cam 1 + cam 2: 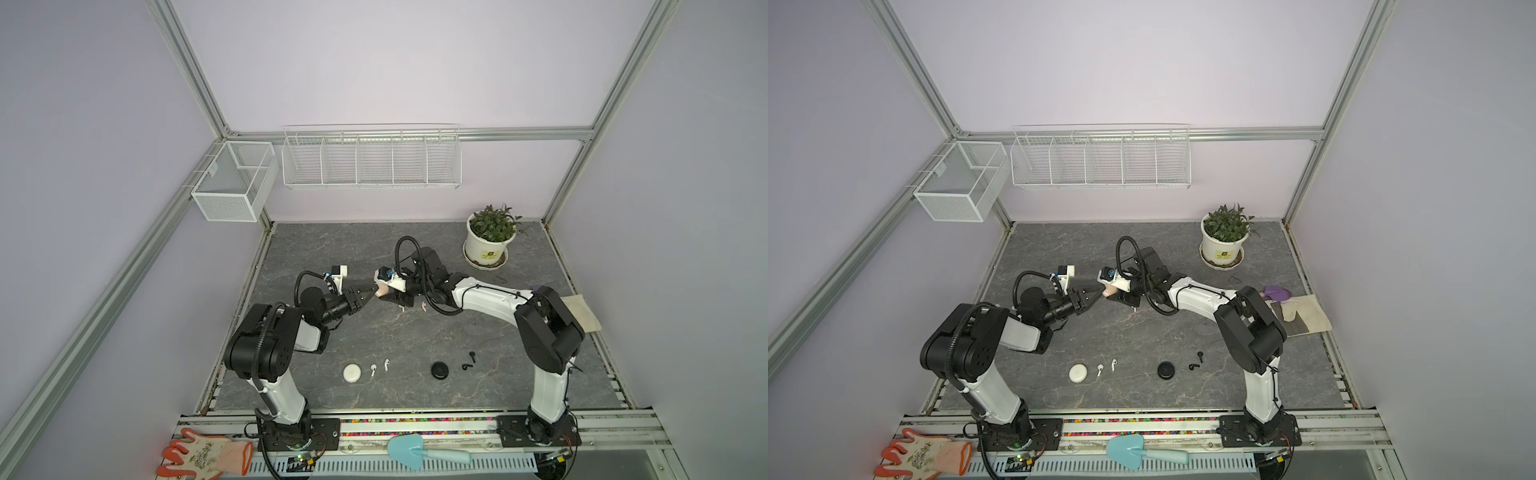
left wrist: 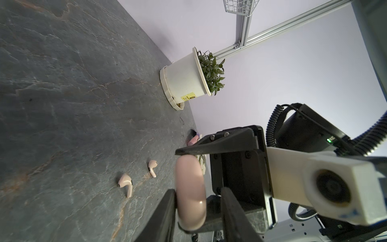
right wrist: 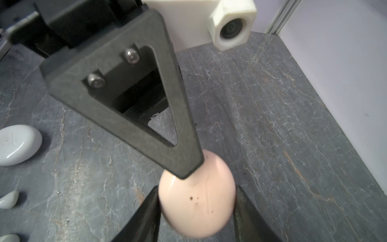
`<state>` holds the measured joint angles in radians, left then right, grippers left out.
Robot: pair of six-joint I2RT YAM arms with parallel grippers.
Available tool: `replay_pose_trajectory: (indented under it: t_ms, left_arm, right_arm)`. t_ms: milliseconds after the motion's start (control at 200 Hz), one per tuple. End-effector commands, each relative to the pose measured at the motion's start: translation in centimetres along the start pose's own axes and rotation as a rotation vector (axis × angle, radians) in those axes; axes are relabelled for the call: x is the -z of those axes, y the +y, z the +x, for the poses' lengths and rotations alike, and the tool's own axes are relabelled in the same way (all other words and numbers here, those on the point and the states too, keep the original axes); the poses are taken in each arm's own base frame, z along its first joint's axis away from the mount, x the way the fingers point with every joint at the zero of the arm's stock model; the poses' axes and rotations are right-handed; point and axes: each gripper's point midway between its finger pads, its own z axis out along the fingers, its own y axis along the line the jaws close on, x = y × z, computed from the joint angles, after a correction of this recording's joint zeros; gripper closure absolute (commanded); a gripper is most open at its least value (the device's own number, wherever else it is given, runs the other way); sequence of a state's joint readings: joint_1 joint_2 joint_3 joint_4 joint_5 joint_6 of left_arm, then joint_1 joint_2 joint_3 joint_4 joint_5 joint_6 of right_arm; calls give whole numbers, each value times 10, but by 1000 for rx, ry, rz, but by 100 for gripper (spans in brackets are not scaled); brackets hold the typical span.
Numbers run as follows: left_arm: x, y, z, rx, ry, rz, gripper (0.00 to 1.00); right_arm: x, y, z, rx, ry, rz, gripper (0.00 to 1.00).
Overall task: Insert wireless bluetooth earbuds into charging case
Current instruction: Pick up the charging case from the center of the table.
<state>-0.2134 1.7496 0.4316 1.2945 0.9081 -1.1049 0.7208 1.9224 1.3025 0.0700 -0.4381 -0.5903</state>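
A pink round charging case [image 3: 196, 201] hangs above the table's middle, and my right gripper [image 3: 196, 189] is shut on its rim. My left gripper [image 2: 198, 194] straddles the same case [image 2: 190, 188]: one finger [image 2: 165, 209] touches a flat face, while the other finger [image 2: 230, 209] stands off with a gap, so it is open. In both top views the two grippers meet tip to tip at the case [image 1: 380, 291] [image 1: 1108, 292]. Two pink earbuds [image 2: 125, 184] [image 2: 152, 166] lie on the slab below. Near the front are a white case [image 1: 352, 372] with two white earbuds [image 1: 373, 369] [image 1: 387, 364], and a black case [image 1: 440, 369] with two black earbuds [image 1: 472, 355] [image 1: 467, 367].
A potted plant [image 1: 486, 245] stands at the back right. A cloth [image 1: 582, 311] lies at the right edge. Wire baskets [image 1: 370, 162] hang on the back wall. An orange glove [image 1: 203, 455] and a blue trowel [image 1: 411, 451] lie by the front rail.
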Motion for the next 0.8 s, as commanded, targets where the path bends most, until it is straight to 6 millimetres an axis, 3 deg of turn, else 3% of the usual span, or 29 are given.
replay_pose_trajectory:
  t_ms: [0, 560, 800]
  left_arm:
    - [0, -7, 3, -29, 1, 15, 64]
    - [-2, -13, 10, -71, 15, 24, 68]
    - [-4, -18, 9, -81, 22, 35, 80]
  right_arm:
    - [8, -3, -10, 16, -23, 11, 65]
    - [10, -5, -19, 32, -35, 16, 65]
    - [11, -5, -20, 35, -34, 20, 65]
